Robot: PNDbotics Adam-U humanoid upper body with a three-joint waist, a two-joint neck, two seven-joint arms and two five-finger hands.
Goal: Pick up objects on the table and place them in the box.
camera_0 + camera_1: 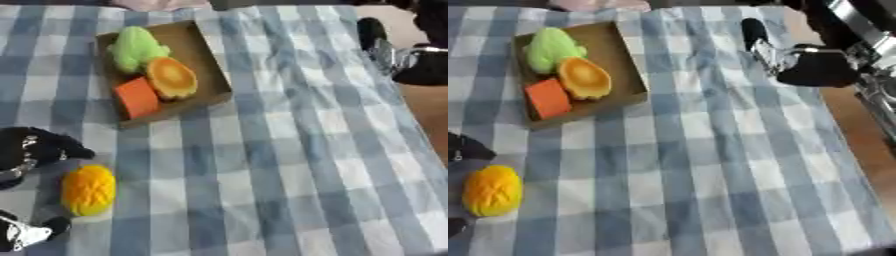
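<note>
A matt checked cloth lies under the brown cardboard box and a dimpled yellow toy.

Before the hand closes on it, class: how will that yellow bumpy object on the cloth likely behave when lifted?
The yellow object looks rounded and oval, so a nudge might roll it on the checked cloth. Its ridged surface probably helps the left hand hold it. It looks like a light toy, so it probably lifts easily.

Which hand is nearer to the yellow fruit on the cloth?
Left. The left hand is right beside the yellow fruit, just above-left of it. The right hand is far away, at the upper right.
</note>
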